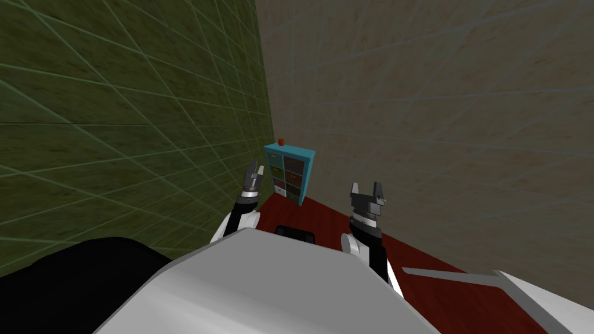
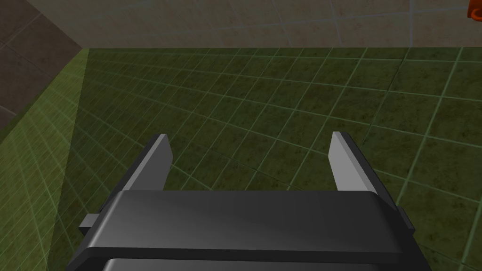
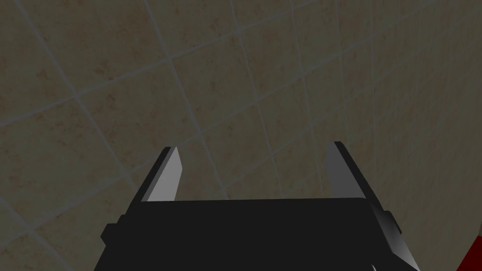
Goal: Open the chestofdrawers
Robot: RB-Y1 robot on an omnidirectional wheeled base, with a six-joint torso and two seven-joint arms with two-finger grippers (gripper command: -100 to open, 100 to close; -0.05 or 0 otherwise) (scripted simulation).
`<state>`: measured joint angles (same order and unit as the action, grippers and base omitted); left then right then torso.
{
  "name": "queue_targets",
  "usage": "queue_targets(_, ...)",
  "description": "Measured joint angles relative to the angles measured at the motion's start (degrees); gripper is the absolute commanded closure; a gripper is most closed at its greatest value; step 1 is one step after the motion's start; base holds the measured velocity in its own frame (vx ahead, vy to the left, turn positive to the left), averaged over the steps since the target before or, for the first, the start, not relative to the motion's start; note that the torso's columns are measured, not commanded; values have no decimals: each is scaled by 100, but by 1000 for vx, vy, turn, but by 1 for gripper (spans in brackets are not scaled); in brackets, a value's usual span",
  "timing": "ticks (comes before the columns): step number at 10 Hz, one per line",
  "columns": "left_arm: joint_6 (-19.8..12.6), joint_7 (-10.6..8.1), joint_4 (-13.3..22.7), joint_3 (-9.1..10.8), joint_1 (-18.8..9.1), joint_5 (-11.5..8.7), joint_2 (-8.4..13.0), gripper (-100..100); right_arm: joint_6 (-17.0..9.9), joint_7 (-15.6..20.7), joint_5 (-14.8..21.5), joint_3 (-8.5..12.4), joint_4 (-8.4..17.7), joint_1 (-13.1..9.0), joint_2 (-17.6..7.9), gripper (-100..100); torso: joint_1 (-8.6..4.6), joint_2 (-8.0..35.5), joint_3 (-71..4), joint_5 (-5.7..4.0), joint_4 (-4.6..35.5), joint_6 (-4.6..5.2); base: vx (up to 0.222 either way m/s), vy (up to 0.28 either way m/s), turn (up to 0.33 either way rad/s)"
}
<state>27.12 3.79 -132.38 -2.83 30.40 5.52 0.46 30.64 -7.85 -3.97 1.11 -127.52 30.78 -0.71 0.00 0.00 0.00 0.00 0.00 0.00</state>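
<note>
**A:** Where is the chest of drawers [image 1: 290,173]?

**B:** At the far corner of the dark red floor [image 1: 330,220], where the green tiled wall [image 1: 116,116] meets the beige tiled wall [image 1: 441,87]. It has a teal frame and stands upright on the floor, with its side towards the green wall.

**A:** And the drawers?

**B:** The drawer fronts [image 1: 293,174] run in two columns, mostly dark green, brown and maroon, with one pale front in the bottom row. They look flush with the frame, though it is too small to be sure.

**A:** Anything on top of it?

**B:** A small orange object [image 1: 281,141] sits at the top's back edge, near the green wall.

**A:** What about the left gripper [image 1: 253,174]?

**B:** It is raised on the green wall's side, short of the chest. Its wrist view shows the two fingers [image 2: 157,162] spread wide with nothing between them.

**A:** And the right gripper [image 1: 367,188]?

**B:** It is held up over the floor on the beige wall's side, apart from the chest. Its fingers [image 3: 170,176] are just as wide and hold nothing.
</note>
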Motion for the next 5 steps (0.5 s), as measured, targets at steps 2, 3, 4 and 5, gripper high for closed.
queue_targets(2,0,0,0,0,0,0,0,0,0,0,0,0,0,0,0,0,0,597,-1200,0,600,0,0,0,0)
queue_targets(3,0,0,-1,0,0,0,0,0,0,0,0,0,-1,0,0,0,0,1003,-2014,0,1006,0,0,0,0)
queue_targets(4,0,0,-1,0,0,0,0,0,0,0,0,0,-1,0,0,0,0,1422,-2850,0,1424,0,0,0,0)
queue_targets(5,0,0,-1,0,0,0,0,0,0,0,0,0,-1,0,0,0,0,1845,-3692,0,1846,0,0,0,0)
